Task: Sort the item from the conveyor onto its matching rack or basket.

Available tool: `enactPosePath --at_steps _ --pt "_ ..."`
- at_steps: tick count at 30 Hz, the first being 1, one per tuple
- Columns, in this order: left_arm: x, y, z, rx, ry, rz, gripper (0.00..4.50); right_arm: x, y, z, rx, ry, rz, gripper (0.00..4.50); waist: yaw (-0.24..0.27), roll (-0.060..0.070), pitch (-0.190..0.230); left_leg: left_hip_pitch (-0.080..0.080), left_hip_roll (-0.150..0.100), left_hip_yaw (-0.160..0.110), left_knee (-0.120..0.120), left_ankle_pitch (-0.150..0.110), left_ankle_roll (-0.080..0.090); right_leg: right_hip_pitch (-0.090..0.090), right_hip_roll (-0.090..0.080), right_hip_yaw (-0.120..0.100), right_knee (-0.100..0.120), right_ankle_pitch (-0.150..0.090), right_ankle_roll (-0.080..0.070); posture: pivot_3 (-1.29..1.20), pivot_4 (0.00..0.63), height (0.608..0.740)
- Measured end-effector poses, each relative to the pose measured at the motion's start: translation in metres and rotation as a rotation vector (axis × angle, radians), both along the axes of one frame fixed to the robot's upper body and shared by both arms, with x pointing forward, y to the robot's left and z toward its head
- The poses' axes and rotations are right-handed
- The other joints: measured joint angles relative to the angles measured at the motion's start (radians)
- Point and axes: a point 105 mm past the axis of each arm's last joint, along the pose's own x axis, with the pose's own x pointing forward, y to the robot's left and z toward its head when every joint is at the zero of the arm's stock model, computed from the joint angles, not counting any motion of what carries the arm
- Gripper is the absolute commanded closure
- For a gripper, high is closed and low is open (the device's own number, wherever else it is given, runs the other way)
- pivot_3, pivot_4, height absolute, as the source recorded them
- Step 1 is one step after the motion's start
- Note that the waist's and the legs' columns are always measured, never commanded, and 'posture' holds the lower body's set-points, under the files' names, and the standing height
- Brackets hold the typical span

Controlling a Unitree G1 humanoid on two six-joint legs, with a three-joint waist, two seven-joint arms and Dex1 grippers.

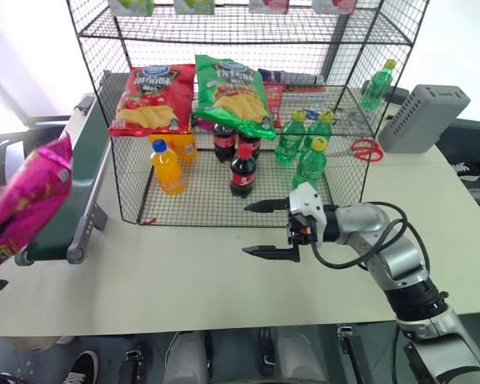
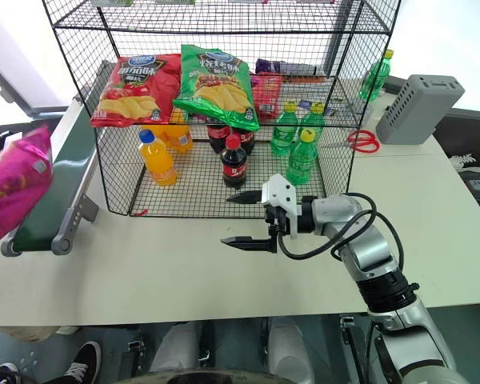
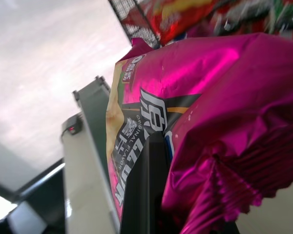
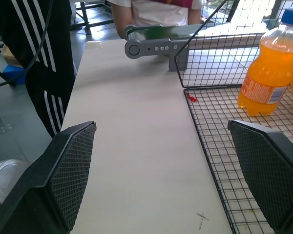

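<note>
Pink crisp bag [image 1: 24,200] hangs at the far left edge of the head views, lifted off the conveyor [image 1: 76,180], just beside its near end. Left wrist view: left gripper [image 3: 151,190] is clamped on the bag's crimped end, one black finger [image 3: 144,185] pressed against the foil. Right gripper [image 1: 270,228] sits center frame with its jaws wide apart and empty, hovering over the table [image 1: 184,280] in front of the rack [image 1: 224,120].

Likely step: bring to the center and hand over to the right gripper. Matching spot looks like the middle tier, beside the red bag [image 1: 150,100] and green bag [image 1: 234,94]. Keep the pinch firm since glossy foil may slip, clear the wire front edge, keep the right gripper open and ready to take the bag.
</note>
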Motion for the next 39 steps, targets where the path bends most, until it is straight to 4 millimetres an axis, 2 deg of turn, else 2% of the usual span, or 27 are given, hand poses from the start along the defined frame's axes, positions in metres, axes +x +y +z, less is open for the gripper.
enactPosePath --at_steps 4,8,14,17,27,33,37,39 --pt "-0.021 -0.037 0.008 -0.325 0.206 -0.236 4.47 0.006 -0.011 0.009 0.017 0.014 -0.007 0.00 0.004 0.001 0.001 0.001 -0.001 -0.001 0.001 0.000 0.000 0.001 0.000 0.000 0.000 0.000 0.000 0.00 0.150 0.740" --pt "-0.030 -0.075 0.014 -0.552 0.360 -0.463 4.47 0.003 -0.018 0.016 0.058 0.114 0.003 0.00 0.009 0.001 0.001 0.002 -0.001 -0.002 0.001 0.000 0.000 0.003 0.000 0.000 0.000 -0.002 -0.003 0.00 0.150 0.740" --pt "-0.022 -0.116 0.017 -0.790 0.460 -0.764 4.47 -0.029 -0.030 0.037 0.097 0.369 0.130 0.00 0.009 0.004 0.002 0.003 -0.001 -0.004 0.000 0.000 0.000 0.003 0.001 0.000 0.000 -0.001 -0.003 0.00 0.150 0.740" --pt "-0.012 -0.137 0.010 -0.854 0.507 -0.900 4.47 -0.042 -0.030 0.049 0.129 0.483 0.204 0.00 0.007 0.004 0.002 0.004 -0.002 -0.004 0.000 0.000 0.000 0.004 0.001 0.001 0.000 -0.001 -0.002 0.00 0.150 0.740" --pt "0.011 -0.177 -0.003 -0.960 0.577 -1.123 4.47 -0.062 -0.014 0.062 0.115 0.585 0.307 0.00 0.011 0.002 0.001 0.003 -0.002 -0.003 0.000 0.000 0.000 0.004 0.001 0.001 0.000 -0.001 -0.001 0.00 0.150 0.740" --pt "0.030 -0.180 -0.011 -0.927 0.548 -1.075 4.47 -0.063 -0.010 0.064 0.119 0.593 0.316 0.00 0.009 0.002 0.001 0.003 -0.002 -0.003 0.000 0.000 0.000 0.004 0.002 0.001 0.000 0.000 -0.001 0.00 0.150 0.740" --pt "0.033 -0.181 -0.017 -0.904 0.548 -1.050 4.47 -0.064 -0.009 0.062 0.103 0.608 0.318 0.00 0.010 0.002 0.001 0.003 -0.002 -0.003 0.000 0.000 0.000 0.004 0.002 0.001 0.000 0.000 -0.001 0.00 0.150 0.740" --pt "0.034 -0.182 -0.020 -0.902 0.545 -1.043 4.50 -0.064 -0.009 0.060 0.097 0.611 0.316 0.53 0.010 0.002 0.001 0.003 -0.002 -0.003 0.000 0.000 0.000 0.004 0.001 0.001 0.000 0.000 -0.001 0.00 0.150 0.740"
